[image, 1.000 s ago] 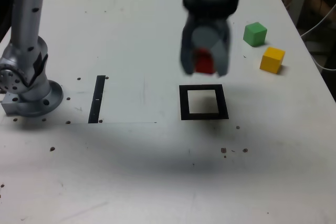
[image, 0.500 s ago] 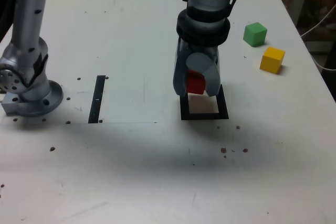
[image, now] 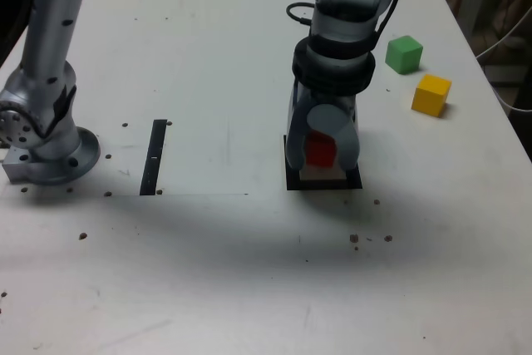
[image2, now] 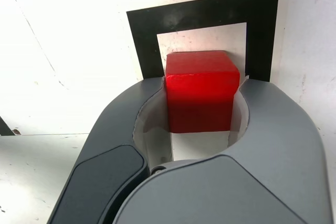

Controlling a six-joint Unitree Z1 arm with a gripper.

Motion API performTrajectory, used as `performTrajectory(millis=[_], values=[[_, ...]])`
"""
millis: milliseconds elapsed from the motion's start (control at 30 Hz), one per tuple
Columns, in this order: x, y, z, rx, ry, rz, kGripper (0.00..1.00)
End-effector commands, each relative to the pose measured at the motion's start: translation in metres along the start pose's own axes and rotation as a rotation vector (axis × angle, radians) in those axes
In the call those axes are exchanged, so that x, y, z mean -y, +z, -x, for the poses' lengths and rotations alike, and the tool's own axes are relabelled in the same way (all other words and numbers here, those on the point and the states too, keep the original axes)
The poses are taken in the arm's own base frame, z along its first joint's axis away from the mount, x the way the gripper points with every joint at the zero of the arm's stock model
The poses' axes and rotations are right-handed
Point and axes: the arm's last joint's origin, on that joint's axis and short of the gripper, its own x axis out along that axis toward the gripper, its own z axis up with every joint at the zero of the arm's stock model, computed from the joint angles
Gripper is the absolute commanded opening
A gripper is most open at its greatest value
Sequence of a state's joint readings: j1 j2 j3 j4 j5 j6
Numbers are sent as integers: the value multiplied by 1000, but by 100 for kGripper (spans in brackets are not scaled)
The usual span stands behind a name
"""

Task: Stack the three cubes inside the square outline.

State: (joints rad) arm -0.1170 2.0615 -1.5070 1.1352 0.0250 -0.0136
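At the exterior view's left stands the arm's base [image: 46,135], a grey column on a round foot, on the white table [image: 208,272]. Just to its right lies a straight black strip [image: 154,157], flat on the table and well apart from the rest.

Near the middle is the square outline [image: 290,179], mostly covered by the gripper [image: 322,149], which hangs over it pointing down. The jaws are closed on the red cube [image: 321,150] — one on each side of it, the cube filling the gap between them. In the wrist view the red cube [image2: 200,90] sits between the two grey jaws over the outline's white centre, with the black frame [image2: 210,11] showing past it on three sides. The gripper [image2: 202,108] has the cube squarely in hand; whether the cube's underside touches the table cannot be told from either view.

Further to the exterior view's right, toward the far edge, sits the green cube [image: 404,54], and just beside it, a little nearer the camera, the yellow cube [image: 431,95] — both on the bare table, close together but not touching, well apart from the outline.
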Motion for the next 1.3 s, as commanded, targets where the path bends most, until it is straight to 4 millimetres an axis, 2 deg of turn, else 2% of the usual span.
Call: performTrajectory(millis=[0,100,233,333,767,867,1100,1267], values=[[1,-1,-1,-3,-1,0,28],[1,-1,-2,-6,-3,-1,41],[1,-2,0,-1,3,-5,80],[0,-1,3,9,20,-18,98],[-7,2,36,8,123,-61,100],[-11,11,48,-10,162,-116,100],[-27,47,72,10,209,-296,100],[-37,57,82,40,231,-354,100]])
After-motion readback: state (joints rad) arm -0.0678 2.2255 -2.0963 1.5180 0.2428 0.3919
